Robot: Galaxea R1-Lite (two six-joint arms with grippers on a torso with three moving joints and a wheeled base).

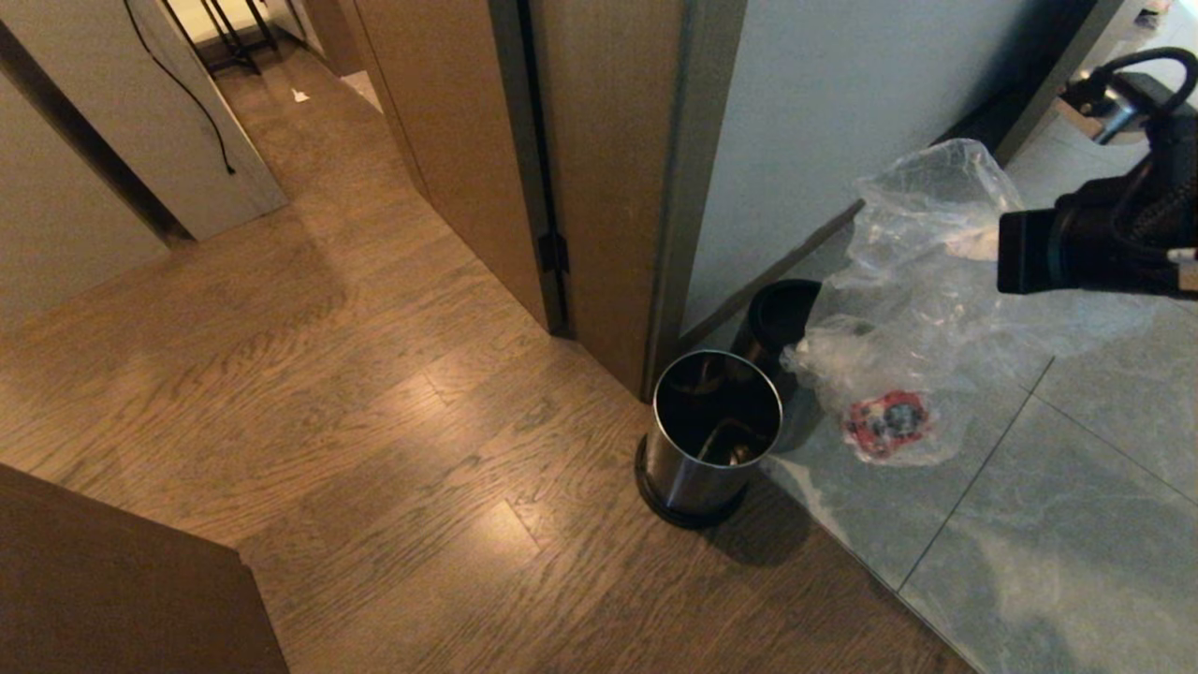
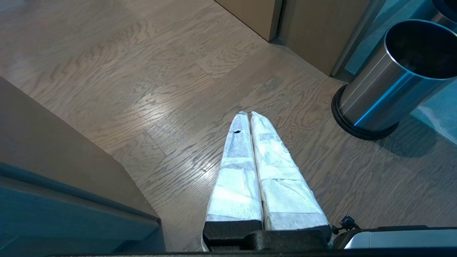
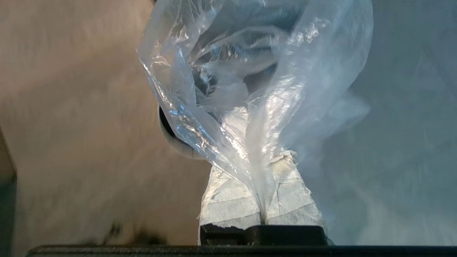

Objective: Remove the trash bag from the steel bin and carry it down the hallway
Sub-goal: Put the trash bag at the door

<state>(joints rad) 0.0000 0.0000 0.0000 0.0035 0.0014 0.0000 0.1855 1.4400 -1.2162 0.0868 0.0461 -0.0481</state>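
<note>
The steel bin point(image 1: 711, 440) stands bagless on the wood floor at the edge of the tiles, its dark inside showing; it also appears in the left wrist view point(image 2: 389, 82). The trash bag point(image 1: 922, 300), clear and crinkly with a red-printed scrap low inside, hangs above the tiles to the right of the bin. My right gripper point(image 1: 978, 245) is shut on its gathered top, the plastic point(image 3: 250, 89) pinched between the taped fingers point(image 3: 228, 200) of that gripper point(image 3: 262, 160). My left gripper point(image 2: 249, 115) is shut and empty above bare wood floor, left of the bin.
A second steel bin with a black rim stands behind the bin by the door frame point(image 1: 683, 187). The hallway's grey marble-look tiles point(image 1: 1048, 534) spread to the right under a white wall. A wood-floored passage point(image 1: 309, 159) runs off at the upper left. A brown furniture corner point(image 1: 112, 580) sits near left.
</note>
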